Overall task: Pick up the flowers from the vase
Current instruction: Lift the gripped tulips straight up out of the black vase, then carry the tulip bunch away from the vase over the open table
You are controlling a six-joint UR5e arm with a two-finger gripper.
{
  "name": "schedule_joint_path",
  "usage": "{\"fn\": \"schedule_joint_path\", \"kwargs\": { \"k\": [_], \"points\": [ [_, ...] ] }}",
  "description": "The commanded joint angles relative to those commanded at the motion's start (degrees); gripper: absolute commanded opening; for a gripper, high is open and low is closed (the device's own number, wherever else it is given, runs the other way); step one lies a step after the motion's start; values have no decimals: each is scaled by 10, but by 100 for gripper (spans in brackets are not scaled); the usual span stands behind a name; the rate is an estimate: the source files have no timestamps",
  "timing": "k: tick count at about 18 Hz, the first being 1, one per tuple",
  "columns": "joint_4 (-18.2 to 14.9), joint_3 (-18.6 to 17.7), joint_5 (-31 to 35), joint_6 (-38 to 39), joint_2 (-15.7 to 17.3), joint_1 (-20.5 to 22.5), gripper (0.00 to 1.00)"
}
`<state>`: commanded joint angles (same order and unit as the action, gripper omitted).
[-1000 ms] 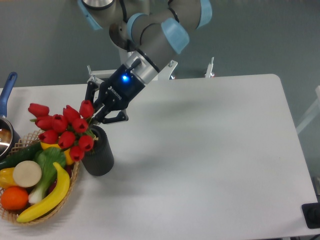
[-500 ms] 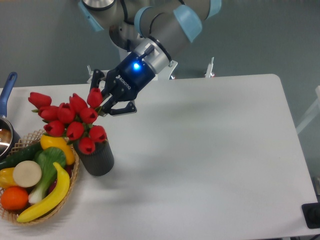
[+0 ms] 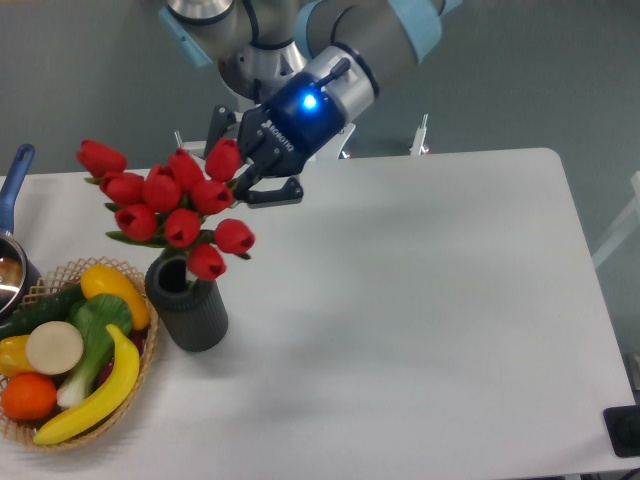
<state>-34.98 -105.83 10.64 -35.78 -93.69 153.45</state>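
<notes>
here, at the far left edge, a blue pot handle [image 3: 15, 175] reaches over a white table [image 3: 420, 300]. beside it a woven basket [image 3: 150, 345] holds a banana [image 3: 95, 395], an orange [image 3: 28, 396], a yellow pepper [image 3: 112, 287] and green vegetables. just right of the basket stands a short, dark ribbed vase [image 3: 187, 305], upright, its round mouth showing. above it hangs a bunch of red tulips [image 3: 170, 205], tilted leftward, the lowest bud just over the vase rim. at the right side of the bunch, the robot's black gripper [image 3: 243, 178], with a blue light glowing on it, is closed around the tulip stems.
</notes>
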Motion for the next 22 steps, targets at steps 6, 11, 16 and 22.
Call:
{"fn": "schedule_joint_path", "kwargs": {
  "k": [6, 11, 16, 22],
  "points": [
    [-1, 22, 3, -8, -6, 49, 0],
    [-4, 45, 122, -53, -45, 54, 0],
    [-7, 12, 327, -106, -40, 50, 0],
    [-53, 13, 560, -183, -64, 39, 0]
  ]
}}
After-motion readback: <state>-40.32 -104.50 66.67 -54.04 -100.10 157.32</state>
